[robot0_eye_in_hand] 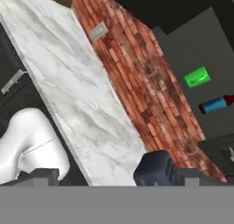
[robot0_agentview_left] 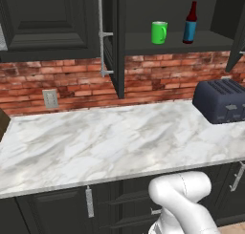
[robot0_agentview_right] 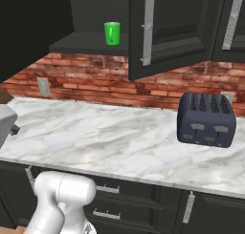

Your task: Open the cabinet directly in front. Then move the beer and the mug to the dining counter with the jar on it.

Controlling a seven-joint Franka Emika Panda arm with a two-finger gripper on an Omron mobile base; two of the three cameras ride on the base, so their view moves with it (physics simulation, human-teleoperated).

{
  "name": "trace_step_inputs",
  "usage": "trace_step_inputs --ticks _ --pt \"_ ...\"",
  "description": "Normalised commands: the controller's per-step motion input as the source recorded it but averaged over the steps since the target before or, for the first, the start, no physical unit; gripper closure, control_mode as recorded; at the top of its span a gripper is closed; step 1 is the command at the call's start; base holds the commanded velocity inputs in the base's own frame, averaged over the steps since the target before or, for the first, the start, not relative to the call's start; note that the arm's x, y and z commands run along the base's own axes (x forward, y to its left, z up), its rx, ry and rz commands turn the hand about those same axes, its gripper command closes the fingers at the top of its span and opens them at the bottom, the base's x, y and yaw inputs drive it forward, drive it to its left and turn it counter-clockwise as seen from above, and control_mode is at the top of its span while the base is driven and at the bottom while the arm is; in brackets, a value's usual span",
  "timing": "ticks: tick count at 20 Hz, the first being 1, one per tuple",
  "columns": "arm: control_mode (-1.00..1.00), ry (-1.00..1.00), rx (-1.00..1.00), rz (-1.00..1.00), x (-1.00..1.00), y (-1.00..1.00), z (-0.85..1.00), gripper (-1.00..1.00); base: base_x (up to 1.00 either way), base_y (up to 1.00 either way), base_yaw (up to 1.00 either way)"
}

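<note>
Doors of the cabinet (robot0_agentview_left: 115, 42) stood open. Inside, on the shelf, the mug (robot0_agentview_left: 159, 32) sat left of the beer (robot0_agentview_left: 190, 24). Gripper jaws were wide open, holding nothing. Beer looked glassy, slippery; grab its fat middle.

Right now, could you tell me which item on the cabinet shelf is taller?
The beer, the dark bottle with a blue label, stands taller than the green mug beside it.

Claw (robot0_eye_in_hand: 116, 175) wide open, empty

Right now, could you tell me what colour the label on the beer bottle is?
Bright blue, on the beer bottle in the open cabinet; clearest in the left base view.
</note>
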Motion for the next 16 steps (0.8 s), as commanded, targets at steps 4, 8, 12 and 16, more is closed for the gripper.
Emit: trace_step_inputs --ticks 4,8,12,16 --pt "-1.0 -0.01 -0.18 -0.08 0.42 0.71 0.76 -1.0 0.0 0.0 0.0" --pt "-1.0 -0.01 -0.02 0.01 0.72 0.0 0.6 -1.0 0.0 0.0 0.0" --pt "-1.0 -0.06 0.0 0.2 0.74 -0.51 0.08 -1.0 0.0 0.0 0.0" --pt "-1.0 -0.08 -0.06 0.1 0.5 -0.06 -0.44 -1.0 0.0 0.0 0.0"
